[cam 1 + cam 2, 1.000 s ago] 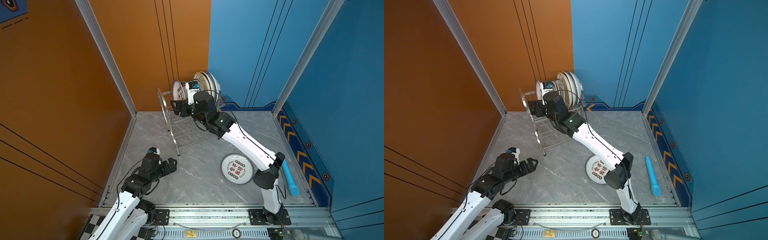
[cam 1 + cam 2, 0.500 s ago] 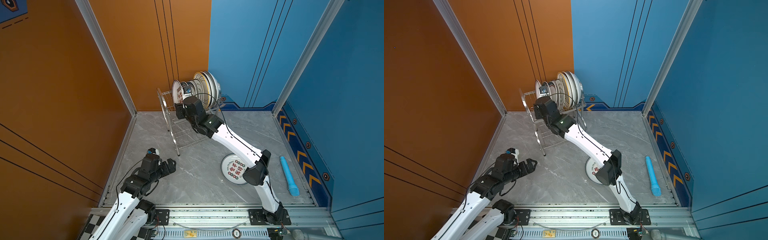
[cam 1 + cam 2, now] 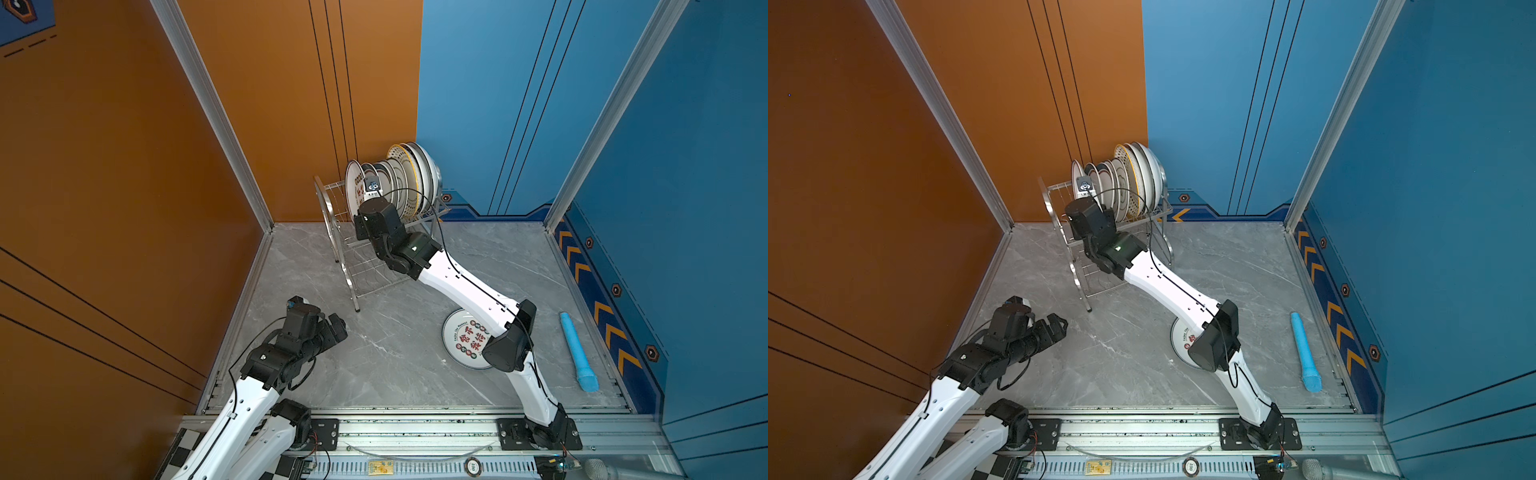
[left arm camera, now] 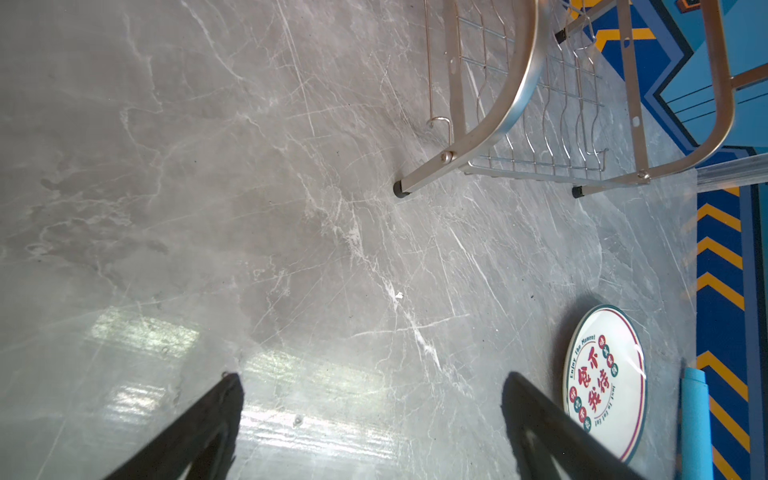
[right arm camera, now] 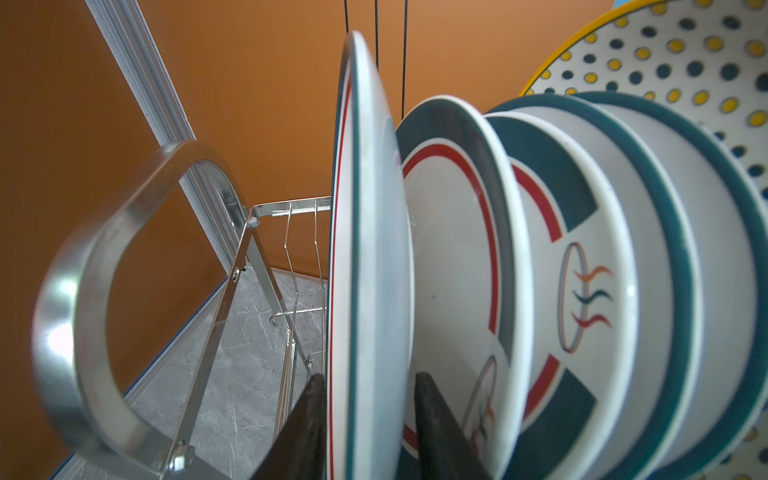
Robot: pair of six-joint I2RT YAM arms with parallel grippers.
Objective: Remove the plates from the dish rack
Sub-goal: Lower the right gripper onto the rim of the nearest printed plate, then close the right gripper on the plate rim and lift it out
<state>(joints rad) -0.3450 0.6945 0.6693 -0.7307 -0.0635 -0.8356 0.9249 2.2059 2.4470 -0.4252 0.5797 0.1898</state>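
Left side: the left hand [image 3: 337, 328] is hanging low over the grey worktop [image 3: 395, 374]. It is spread wide, gripping nothing and touching nothing. In the left wrist view we are seeing only bare marble between its fingertips [image 4: 230, 386].

Back centre: the dish rack [image 3: 353, 270] is standing on its legs where the orange wall [image 3: 270, 104] meets the blue wall [image 3: 478, 104]. The plates [image 3: 411, 178] are standing on edge in its upper tier, one behind another.

The right arm is reaching from its base on the right across to the rack's left end. There the right hand [image 5: 368, 378] is closing on the front plate [image 3: 354, 189], the one with red and black characters. In the right wrist view we are seeing one finger on each side of this plate near its rim, not yet tight against it. The plate is still sitting upright in the rack. Teal-rimmed plates and a dotted one are crowding close behind it.

Right of centre: a loose plate [image 3: 463, 338] is lying flat and face up on the worktop, partly covered by the right arm's elbow in both top views.

Far right: a blue tube [image 3: 577, 353] is lying on the worktop near the right wall, apart from the loose plate.
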